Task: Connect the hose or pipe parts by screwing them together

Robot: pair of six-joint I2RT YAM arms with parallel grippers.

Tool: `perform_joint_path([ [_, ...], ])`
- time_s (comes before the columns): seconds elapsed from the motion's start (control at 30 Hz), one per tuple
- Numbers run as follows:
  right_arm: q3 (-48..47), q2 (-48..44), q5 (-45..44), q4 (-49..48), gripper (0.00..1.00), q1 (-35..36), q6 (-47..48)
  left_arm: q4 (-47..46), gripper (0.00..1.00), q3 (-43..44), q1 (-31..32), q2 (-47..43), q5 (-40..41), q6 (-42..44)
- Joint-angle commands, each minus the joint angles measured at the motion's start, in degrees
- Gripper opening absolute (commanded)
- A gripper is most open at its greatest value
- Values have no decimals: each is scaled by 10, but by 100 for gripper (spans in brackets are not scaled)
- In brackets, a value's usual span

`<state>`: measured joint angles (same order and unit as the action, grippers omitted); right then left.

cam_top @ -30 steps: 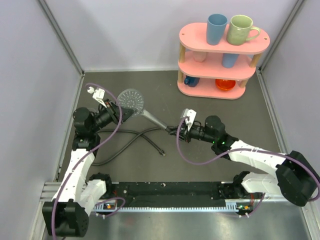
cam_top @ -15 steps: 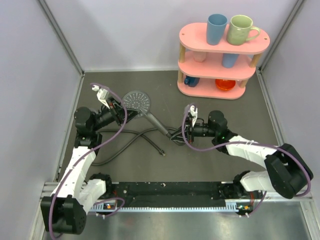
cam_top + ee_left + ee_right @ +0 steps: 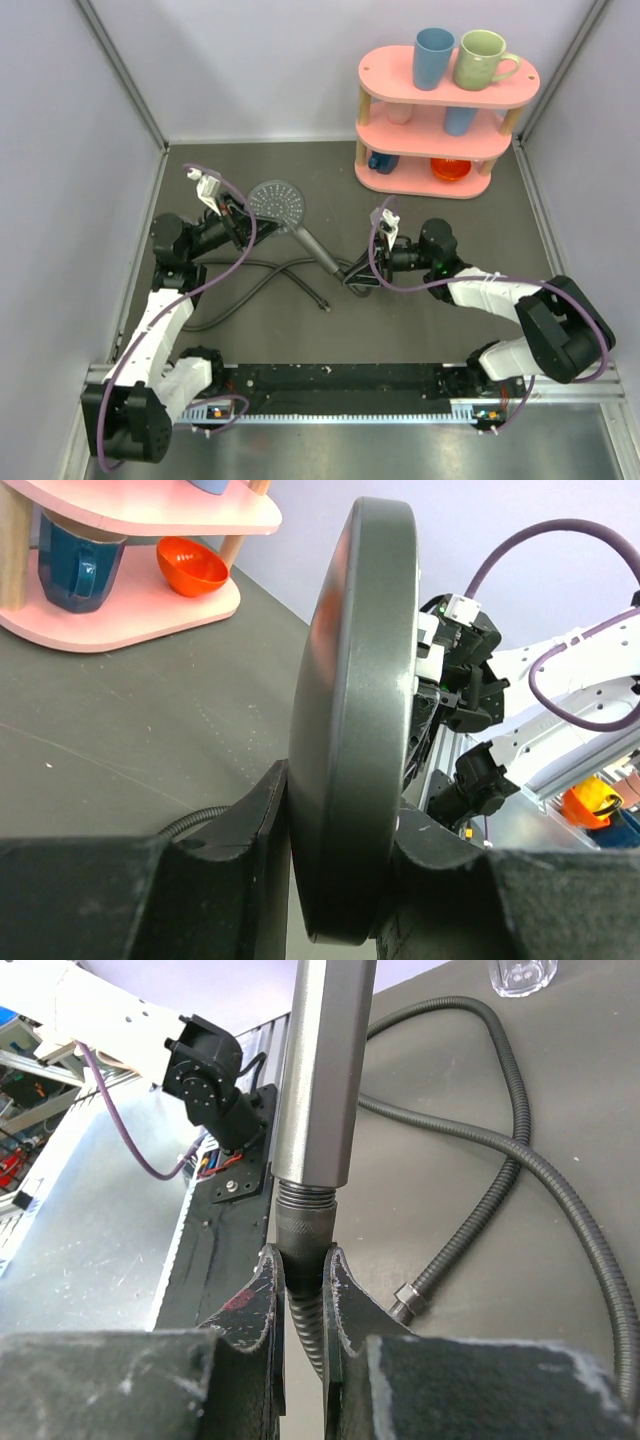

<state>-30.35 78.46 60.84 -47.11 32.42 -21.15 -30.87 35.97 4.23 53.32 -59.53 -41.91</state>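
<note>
A grey shower head (image 3: 275, 200) is held above the dark bench (image 3: 400, 330), left of centre, with its straight handle slanting down toward the middle. The left gripper (image 3: 243, 213) is clamped on the rim of the round head. At the handle's lower end, the right gripper (image 3: 358, 276) is closed on a metal fitting (image 3: 303, 1222) of the grey hose (image 3: 250, 285). The fitting meets the handle's thread, though how far it is screwed on is hard to judge. The hose loops over the bench between the arms. A pink shelf (image 3: 390, 80) with mugs (image 3: 434, 57) stands at back right.

White arm links (image 3: 157, 322), black joints (image 3: 570, 335), looping purple cables (image 3: 512, 546)
</note>
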Motion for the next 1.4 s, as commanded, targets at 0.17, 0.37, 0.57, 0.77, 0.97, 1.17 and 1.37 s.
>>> perform_joint_path([
  [0.17,-69,-42,-100,-38,16,-3,46,153,0,22,33,39,-42,4],
  [0.37,-54,-44,-114,-32,13,-3,52,166,0,29,33,49,7,10],
  [0.57,-48,-43,-136,-30,25,-3,37,158,0,26,34,46,20,1],
  [0.77,-52,-38,-126,-38,2,-3,20,158,0,24,34,41,16,5],
  [0.97,-58,-23,-107,-66,0,-3,-21,92,0,-2,34,30,6,-12],
  [1.17,-74,-19,-68,-54,0,-3,-51,38,0,-17,34,23,2,-11],
  [1.37,-66,4,-22,-145,0,-24,-129,-93,0,-49,33,39,-10,-79],
])
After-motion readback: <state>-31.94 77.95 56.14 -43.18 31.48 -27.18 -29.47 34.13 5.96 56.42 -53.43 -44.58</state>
